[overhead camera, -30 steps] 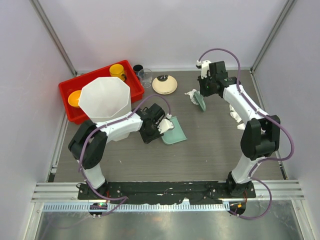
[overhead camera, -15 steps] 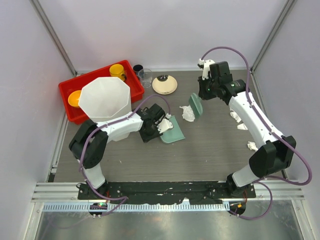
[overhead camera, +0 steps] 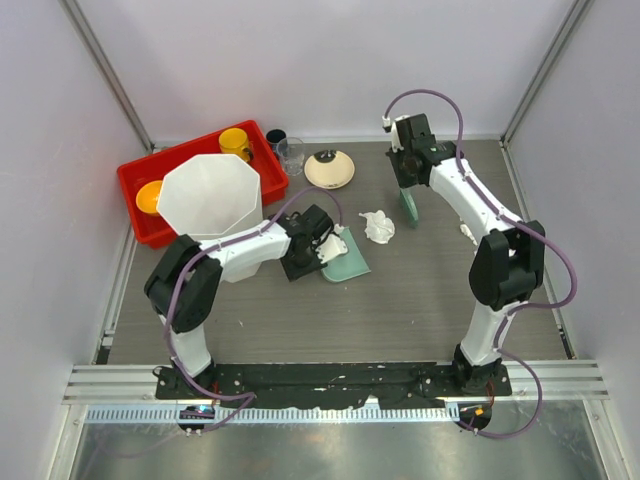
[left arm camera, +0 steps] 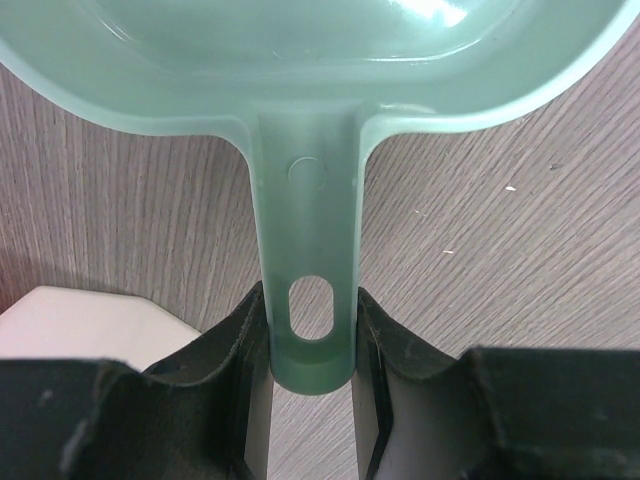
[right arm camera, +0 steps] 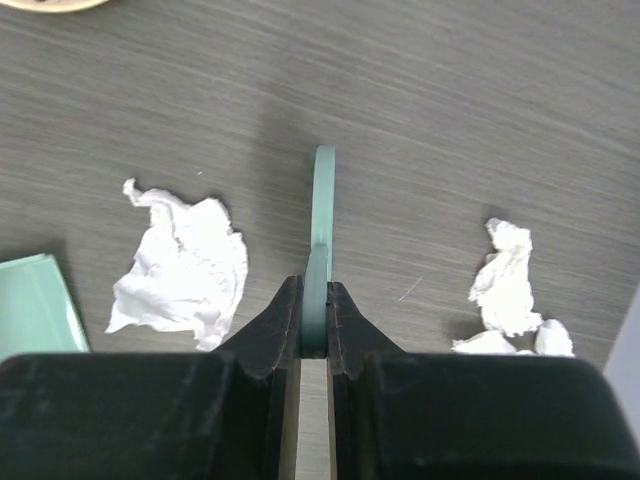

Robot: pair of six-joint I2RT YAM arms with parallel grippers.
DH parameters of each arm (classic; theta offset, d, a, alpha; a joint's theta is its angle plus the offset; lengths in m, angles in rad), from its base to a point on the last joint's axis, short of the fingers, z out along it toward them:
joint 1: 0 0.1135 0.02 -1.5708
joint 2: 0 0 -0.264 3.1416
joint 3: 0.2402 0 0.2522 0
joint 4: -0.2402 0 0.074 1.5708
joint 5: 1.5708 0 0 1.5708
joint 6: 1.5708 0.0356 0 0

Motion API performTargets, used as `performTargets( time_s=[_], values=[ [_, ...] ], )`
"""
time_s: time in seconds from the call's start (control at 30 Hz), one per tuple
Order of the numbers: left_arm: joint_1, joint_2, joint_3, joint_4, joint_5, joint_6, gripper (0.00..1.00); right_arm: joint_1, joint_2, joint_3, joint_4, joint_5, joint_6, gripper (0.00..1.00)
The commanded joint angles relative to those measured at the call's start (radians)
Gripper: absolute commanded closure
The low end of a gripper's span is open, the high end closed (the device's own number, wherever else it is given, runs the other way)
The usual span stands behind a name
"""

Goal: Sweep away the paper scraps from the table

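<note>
left end effector (left arm camera: pixel 310 345) clamped on green dustpan (left arm camera: pixel 300 60) handle | right end effector (right arm camera: pixel 313 322) closed on thin green scraper (right arm camera: pixel 323 200), held edge-on | paper scraps (right arm camera: pixel 185 262) lying on table (overhead camera: pixel 420 290): one wad between dustpan and scraper, others on scraper's other side | table surface grey-brown wood grain, enclosed by pale walls (overhead camera: pixel 330 60)

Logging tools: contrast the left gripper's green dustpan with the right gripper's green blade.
The dustpan is a broad, rimmed scoop; the blade is thin, flat. The dustpan lies open side up, the blade stands on edge. The dustpan sits left of the paper wad, the blade right of it. Both are pale green, clamped by the left gripper and right gripper.
</note>
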Motion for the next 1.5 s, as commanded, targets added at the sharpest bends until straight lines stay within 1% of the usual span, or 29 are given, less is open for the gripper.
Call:
performTargets(
  time_s=[0.0,0.07,0.13,0.3,0.43,0.5,0.7,0.83,0.93,1.1,1.17,1.3,1.33,1.47],
  values=[
    [-0.002,0.020,0.045,-0.007,-0.014,-0.012,1.00,0.006,-0.021,-0.027,0.062,-0.022,-0.028,0.99],
    [-0.002,0.038,0.057,-0.012,-0.017,-0.012,1.00,0.007,-0.038,-0.096,0.110,-0.077,-0.016,0.99],
    [-0.002,0.051,0.073,-0.013,-0.025,-0.012,1.00,0.007,-0.058,-0.147,0.129,-0.096,-0.010,0.99],
    [0.005,0.077,0.094,-0.006,-0.025,-0.009,1.00,0.009,-0.092,-0.202,0.126,-0.142,0.015,0.99],
    [0.018,0.092,0.103,0.005,0.016,-0.003,1.00,0.019,-0.142,-0.257,0.131,-0.163,0.036,0.99],
    [0.019,0.101,0.103,0.017,0.024,0.000,1.00,0.026,-0.158,-0.270,0.137,-0.171,0.048,0.99],
    [0.018,0.129,0.123,0.031,0.027,0.002,1.00,0.049,-0.216,-0.312,0.152,-0.314,0.102,0.99],
    [0.019,0.160,0.146,0.039,0.019,0.002,1.00,0.053,-0.273,-0.366,0.204,-0.393,0.111,0.99],
    [0.033,0.181,0.182,0.028,0.027,-0.016,1.00,0.055,-0.284,-0.366,0.192,-0.427,0.116,0.99],
    [0.061,0.197,0.223,0.023,0.055,-0.032,1.00,0.055,-0.322,-0.366,0.180,-0.533,0.128,0.99],
    [0.067,0.189,0.222,0.033,0.095,-0.038,1.00,0.055,-0.345,-0.362,0.187,-0.532,0.156,0.99],
    [0.071,0.131,0.192,0.095,0.108,-0.053,1.00,0.055,-0.374,-0.305,0.129,-0.421,0.161,0.99],
    [0.074,0.118,0.183,0.106,0.108,-0.055,1.00,0.055,-0.385,-0.294,0.103,-0.356,0.158,0.99],
    [0.078,0.063,0.139,0.166,0.118,-0.053,1.00,0.055,-0.461,-0.247,0.049,-0.202,0.136,0.99]
  ],
)
